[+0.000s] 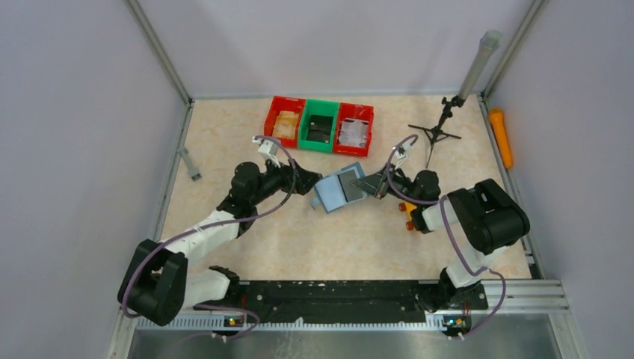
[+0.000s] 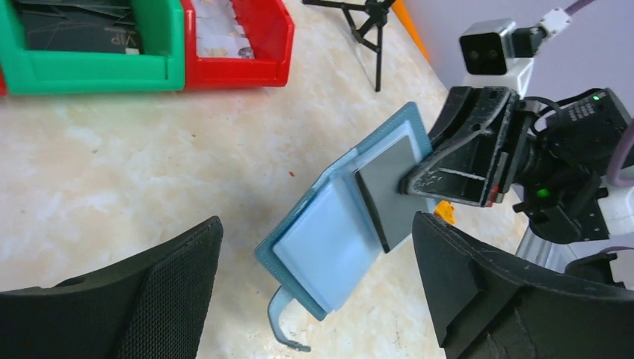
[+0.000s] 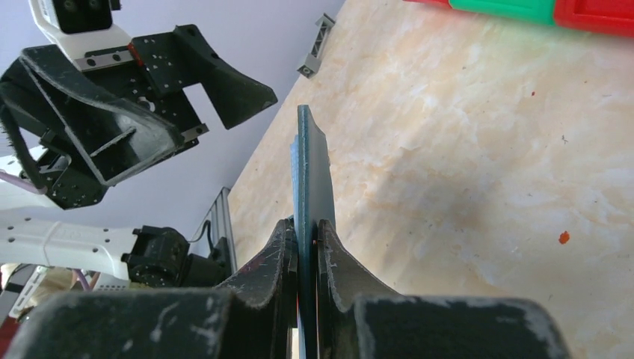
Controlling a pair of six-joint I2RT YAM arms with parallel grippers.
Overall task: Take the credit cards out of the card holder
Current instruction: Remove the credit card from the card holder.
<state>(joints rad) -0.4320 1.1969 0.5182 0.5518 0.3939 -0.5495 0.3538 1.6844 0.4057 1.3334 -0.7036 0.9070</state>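
**Over mid-table: card holder hangs from the right pincer, left pincer stands wide**

At the left of the overhead view, the left pincer (image 1: 310, 185) points toward 3 o'clock. Its jaws are spread wide and hold nothing. In its own camera its black fingers (image 2: 172, 292) stand on either side of the target without touching it.

Just beside it, at 3 o'clock, is the small flat teal-blue folding card holder (image 1: 338, 193). It is opened out to show a paler blue-grey inside, and it seems to be lifted off the pale marbled table (image 1: 314, 247). Its long axis runs from about 8 to 2 o'clock. One thin dark grey credit card (image 2: 389, 194) lies on the half toward 2 o'clock, and I judge it partly out of its slot.

At 3 o'clock of the card holder, the right pincer (image 3: 306, 228) is closed narrow on that half's outer edge. I cannot tell whether the credit card's edge is caught in the same pinch.

The left arm is the nearer to the free half. That half lies between the credit card and the wide jaws.
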